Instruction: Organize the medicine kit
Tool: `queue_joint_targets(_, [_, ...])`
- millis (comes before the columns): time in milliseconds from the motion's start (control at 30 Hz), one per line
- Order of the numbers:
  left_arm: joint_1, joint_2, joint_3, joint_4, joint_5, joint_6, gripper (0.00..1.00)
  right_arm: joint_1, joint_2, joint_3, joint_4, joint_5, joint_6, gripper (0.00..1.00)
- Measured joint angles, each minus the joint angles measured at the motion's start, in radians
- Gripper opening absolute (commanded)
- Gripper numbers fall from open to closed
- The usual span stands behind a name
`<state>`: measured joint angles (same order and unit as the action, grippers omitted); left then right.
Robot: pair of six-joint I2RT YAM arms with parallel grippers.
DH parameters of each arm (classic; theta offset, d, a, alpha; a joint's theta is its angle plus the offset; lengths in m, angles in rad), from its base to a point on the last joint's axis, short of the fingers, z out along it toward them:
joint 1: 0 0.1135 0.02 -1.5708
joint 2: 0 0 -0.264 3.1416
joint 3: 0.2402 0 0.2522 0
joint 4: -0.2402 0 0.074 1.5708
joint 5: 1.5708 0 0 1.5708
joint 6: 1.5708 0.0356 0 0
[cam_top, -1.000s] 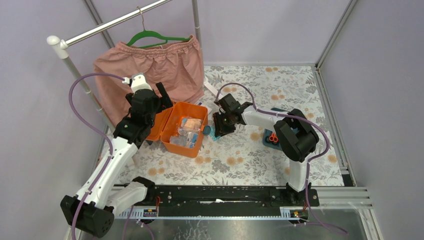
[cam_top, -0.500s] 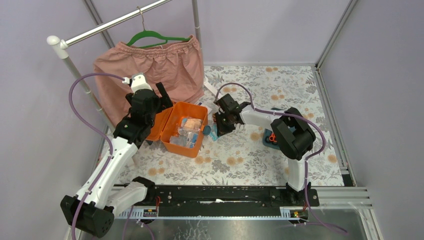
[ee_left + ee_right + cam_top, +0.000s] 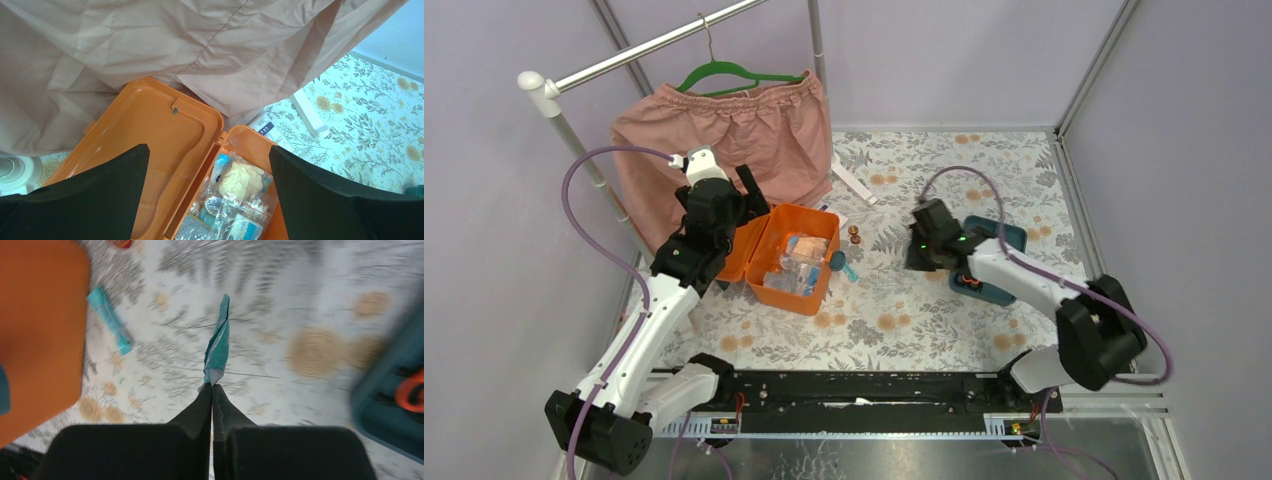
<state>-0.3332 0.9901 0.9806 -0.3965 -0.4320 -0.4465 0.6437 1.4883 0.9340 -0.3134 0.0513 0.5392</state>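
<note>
Right jaws tight on a teal sachet (image 3: 218, 340); left jaws wide apart over the orange box (image 3: 150, 130).

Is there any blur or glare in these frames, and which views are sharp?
Right wrist: heavy motion blur smears the cloth and tray; only the tool and its pinched packet are sharp. Left wrist: sharp and evenly lit, box clear. Top external: sharp except the blurred right arm, no glare.

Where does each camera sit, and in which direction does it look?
Top external: above and behind the robot, looking down; left arm and right arm show.
Left wrist: above the open box, looking down; open left gripper shows.
Right wrist: looking down at table; right gripper shut on packet.
Shared: box, in top and left wrist.
</note>
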Motion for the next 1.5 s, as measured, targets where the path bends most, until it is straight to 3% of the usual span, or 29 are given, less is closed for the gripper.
queue_joint_targets(267, [0.0, 0.0, 0.0, 0.0, 0.005, 0.0, 0.99, -0.336, -0.257, -0.183, -0.101, 0.089, 0.077, 0.0])
queue_joint_targets(467, [0.0, 0.0, 0.0, 0.0, 0.006, 0.0, 0.99, -0.592, -0.409, -0.297, -0.115, 0.032, 0.129, 0.0])
queue_joint_targets(567, [0.0, 0.0, 0.0, 0.0, 0.006, 0.0, 0.99, -0.653, -0.435, -0.337, -0.117, 0.0, 0.156, 0.0])
queue_joint_targets(767, [0.0, 0.0, 0.0, 0.0, 0.005, 0.0, 0.99, -0.728, -0.44, -0.356, -0.122, -0.031, 0.16, 0.0])
queue_joint_targets(900, [0.0, 0.0, 0.0, 0.0, 0.006, 0.0, 0.99, -0.74, -0.409, -0.356, -0.122, -0.048, 0.15, 0.07])
queue_joint_targets(1233, [0.0, 0.0, 0.0, 0.0, 0.005, 0.0, 0.99, -0.743, -0.354, -0.359, -0.12, -0.08, 0.104, 0.39])
queue_joint_targets(1500, [0.0, 0.0, 0.0, 0.0, 0.006, 0.0, 0.99, -0.743, -0.336, -0.22, -0.161, -0.059, -0.011, 0.37])
